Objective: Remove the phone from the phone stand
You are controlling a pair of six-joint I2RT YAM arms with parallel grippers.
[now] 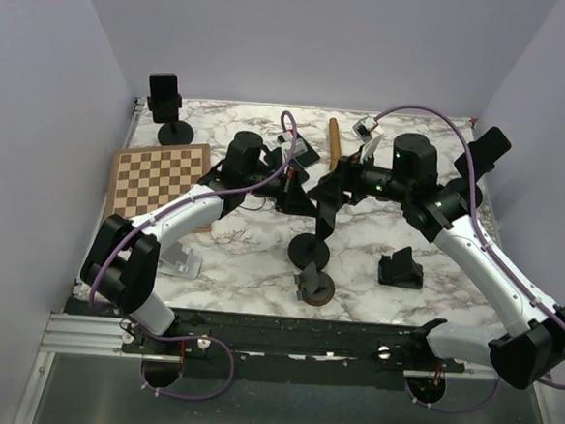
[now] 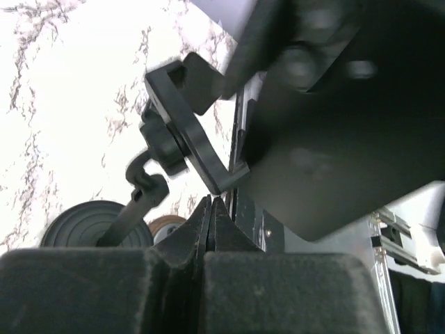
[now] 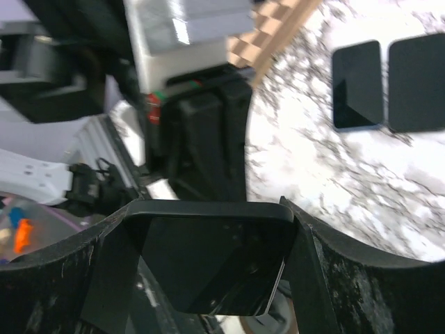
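Note:
The phone (image 3: 208,257), a dark slab with a black screen, sits crosswise between my right gripper's (image 3: 208,209) fingers, which are shut on its two sides. The black phone stand (image 1: 311,250) stands mid-table on a round base, and my right gripper (image 1: 335,188) hovers over its top. In the left wrist view the stand's clamp bracket (image 2: 184,132) and round base (image 2: 90,223) show. My left gripper (image 2: 211,205) is shut with nothing between its tips, just below the bracket's lower corner. From above, my left gripper (image 1: 292,186) sits close to the left of the right one.
A chessboard (image 1: 159,176) lies at the left, and a second stand holding a phone (image 1: 164,102) is at the back left. Two dark phones (image 3: 357,83) lie flat on the marble. A small black stand (image 1: 401,269) and a brown disc (image 1: 316,287) sit near the front.

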